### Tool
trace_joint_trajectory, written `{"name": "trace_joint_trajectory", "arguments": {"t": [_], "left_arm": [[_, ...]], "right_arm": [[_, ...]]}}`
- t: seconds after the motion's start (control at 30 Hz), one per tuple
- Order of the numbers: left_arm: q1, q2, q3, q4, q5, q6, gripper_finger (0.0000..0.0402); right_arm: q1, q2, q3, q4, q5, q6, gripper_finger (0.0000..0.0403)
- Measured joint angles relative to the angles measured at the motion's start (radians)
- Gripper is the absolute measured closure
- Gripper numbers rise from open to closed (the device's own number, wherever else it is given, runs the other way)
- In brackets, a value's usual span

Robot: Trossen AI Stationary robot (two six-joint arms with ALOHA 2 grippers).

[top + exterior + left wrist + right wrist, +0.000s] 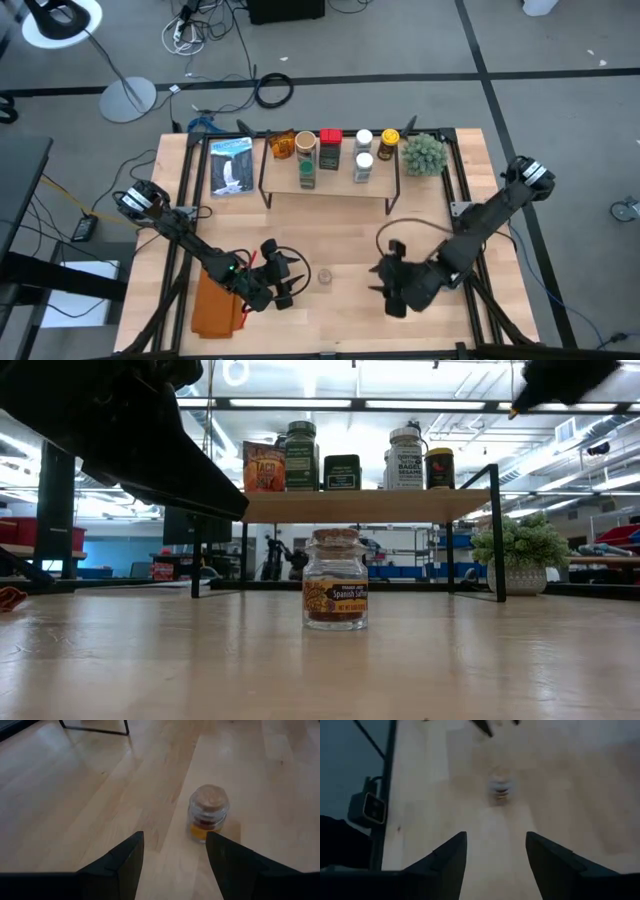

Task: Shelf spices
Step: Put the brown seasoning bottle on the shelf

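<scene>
1. Left pincer [285, 285] spread wide, empty, hovering low near the front edge of the bench [350, 330], fingers [127, 862] aimed at the small glass jar [325, 277] just beside it.
2. Right pincer [388, 285] likewise spread wide and empty, waiting on the jar's other side, a little farther off.
3. Jar upright and alone on bare wood, between both pincers, well apart from the shelf [330, 192] toward the back edge.
4. Likely light but breakable: clear glass, squat and round, smooth sides probably slippery, cork stopper [209, 796] on top, yellow label [336, 597] reading Spanish Saffron, dark red threads inside.
5. Best grip probably across the glass body below the cork, where the sides run straight; cork looks loose-fitting, so risky as a hold.
6. Shelf: pale wood board on thin black metal legs, already carrying a row of jars and tins [330, 150], among them an amber one [281, 145], a red-topped one [331, 137] and white-capped ones [364, 150].
7. Spiky green plant ball [423, 153] in a white pot at the shelf's right end.
8. Booklet [232, 166] lying flat left of the shelf; orange cloth [216, 305] near the front left corner.
</scene>
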Motion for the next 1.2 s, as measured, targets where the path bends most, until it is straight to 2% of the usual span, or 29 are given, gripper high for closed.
{"name": "trace_joint_trajectory", "arguments": {"t": [0.1, 0.2, 0.3, 0.4, 0.57, 0.77, 1.1, 1.2], "left_arm": [[0.003, 0.0, 0.0, 0.006, -0.009, 0.041, 0.0183], [0.01, 0.0, 0.0, 0.006, -0.012, 0.04, 0.0183], [0.011, 0.0, 0.0, 0.007, -0.013, 0.017, 0.0183], [0.01, 0.0, 0.0, 0.007, -0.012, 0.017, 0.0183], [0.01, 0.0, 0.0, 0.007, -0.012, 0.017, 0.0183], [0.008, 0.0, 0.0, 0.007, -0.005, 0.017, 0.0183], [0.008, 0.0, 0.0, 0.002, -0.003, 0.018, 0.0183], [0.008, 0.0, 0.0, 0.002, -0.003, 0.019, 0.0183]], "right_arm": [[0.01, 0.064, -0.116, 0.185, 0.001, -0.043, 0.0204], [-0.011, 0.134, -0.171, 0.367, -0.006, -0.069, 0.0204], [-0.053, 0.206, -0.172, 0.456, -0.05, -0.104, 0.0204], [-0.104, 0.271, -0.12, 0.512, -0.117, -0.213, 0.0204], [-0.186, 0.378, -0.006, 0.492, -0.259, -0.379, 0.0204], [-0.276, 0.432, 0.09, 0.423, -0.275, -0.413, 0.0204], [-0.375, 0.433, 0.113, 0.433, -0.426, -0.459, 0.0202], [-0.388, 0.433, 0.113, 0.437, -0.44, -0.485, 0.0201]]}}
